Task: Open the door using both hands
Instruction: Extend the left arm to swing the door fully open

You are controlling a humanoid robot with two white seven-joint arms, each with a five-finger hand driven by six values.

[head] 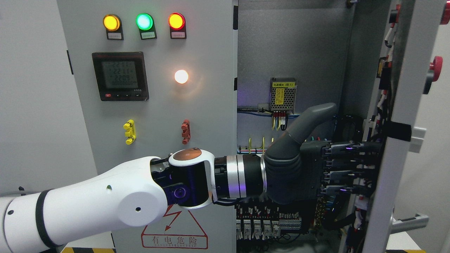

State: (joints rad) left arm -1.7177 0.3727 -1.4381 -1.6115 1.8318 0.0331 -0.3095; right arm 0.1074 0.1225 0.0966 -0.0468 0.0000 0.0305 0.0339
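Observation:
The grey cabinet's right door (pixel 404 116) stands swung open, seen nearly edge-on at the right, with wiring on its inner face. My left arm comes in from the lower left and reaches across. Its dark left hand (pixel 337 168) has the fingers (pixel 348 149) stretched flat against the door's inner side, thumb raised, holding nothing. The left door (pixel 154 105) is closed, carrying three lamps, a meter and two small handles. The right hand is out of view.
Inside the open cabinet (pixel 291 52) sit a small power supply (pixel 283 95), coloured wires and rows of breakers (pixel 267 225) at the bottom. A red knob (pixel 436 68) and a metal lever handle (pixel 409 222) stick out of the open door's outer face.

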